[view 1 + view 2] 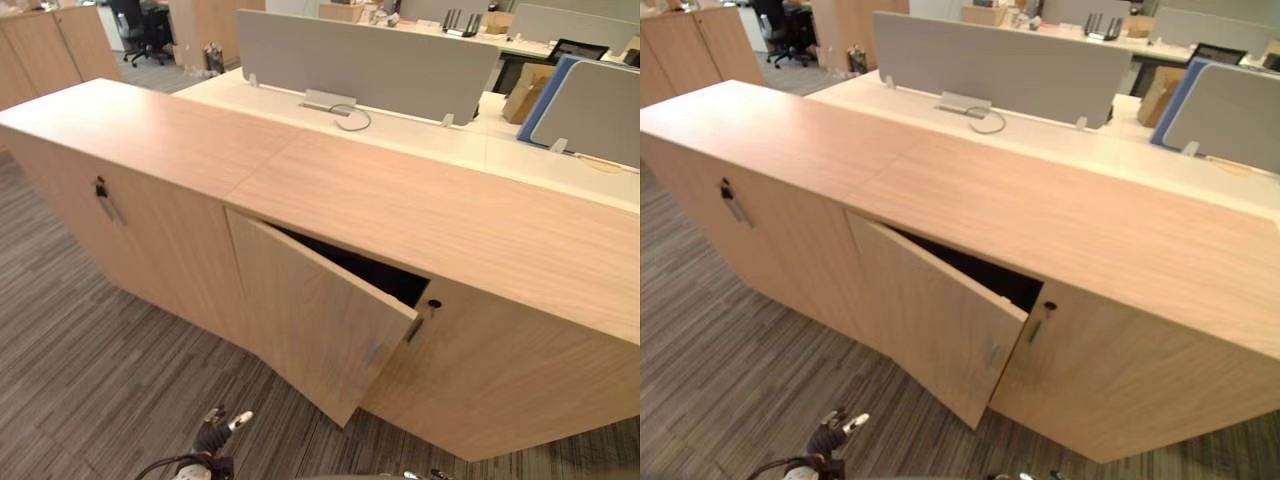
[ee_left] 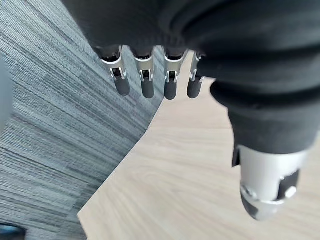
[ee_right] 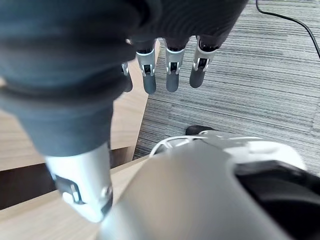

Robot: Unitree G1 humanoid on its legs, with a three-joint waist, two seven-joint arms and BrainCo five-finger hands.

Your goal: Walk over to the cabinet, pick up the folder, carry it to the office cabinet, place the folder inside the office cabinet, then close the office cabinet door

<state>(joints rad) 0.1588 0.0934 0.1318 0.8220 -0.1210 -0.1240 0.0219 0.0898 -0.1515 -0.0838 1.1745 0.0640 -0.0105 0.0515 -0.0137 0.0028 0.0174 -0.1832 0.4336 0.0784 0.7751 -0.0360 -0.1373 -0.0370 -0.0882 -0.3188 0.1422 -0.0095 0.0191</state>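
A long low cabinet (image 1: 400, 200) of light wood stands before me. Its middle door (image 1: 310, 310) hangs ajar, swung out towards me, with a small metal handle (image 1: 372, 354) near its free edge. Behind it a dark gap (image 1: 370, 272) hides the inside. My left hand (image 1: 215, 432) hangs low in front of the door, its fingers (image 2: 145, 75) straight and holding nothing, over the carpet. My right hand (image 3: 170, 70) also hangs open and empty, beside a wooden edge (image 3: 130, 115).
Keys sit in the locks of the right door (image 1: 432, 305) and the left door (image 1: 100, 187). Behind the cabinet stand a white desk (image 1: 470, 140), grey dividers (image 1: 370, 65) and a cardboard box (image 1: 525, 90). More cabinets (image 1: 50, 45) and a chair (image 1: 140, 30) stand far left. Striped grey carpet (image 1: 90, 380) covers the floor.
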